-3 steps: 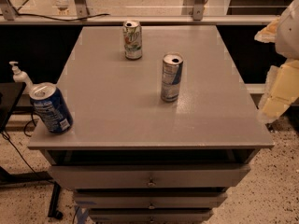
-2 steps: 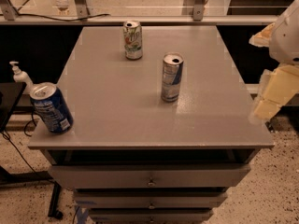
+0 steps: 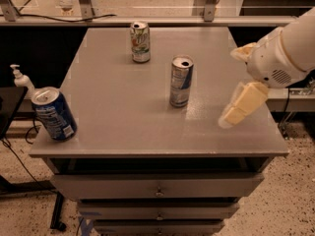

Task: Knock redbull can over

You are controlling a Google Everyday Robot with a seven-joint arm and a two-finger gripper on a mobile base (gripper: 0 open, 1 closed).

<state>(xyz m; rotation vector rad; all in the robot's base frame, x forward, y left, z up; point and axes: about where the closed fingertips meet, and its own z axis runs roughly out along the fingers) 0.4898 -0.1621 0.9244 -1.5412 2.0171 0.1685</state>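
Observation:
The redbull can (image 3: 180,81), slim, silver and blue with an open silver top, stands upright near the middle of the grey table (image 3: 123,122). My gripper (image 3: 240,105), cream-coloured on a white arm, hangs over the table's right side. It is to the right of the can, a little nearer the front edge, and apart from it with bare table between them.
A white-and-green can (image 3: 140,42) stands upright at the back of the table. A wider dark-blue can (image 3: 53,113) stands upright at the front left corner. A pump bottle (image 3: 20,79) is off the left edge. Drawers sit below the tabletop.
My gripper has moved left from the table's right edge, in over the tabletop and closer to the redbull can. The cans have not moved.

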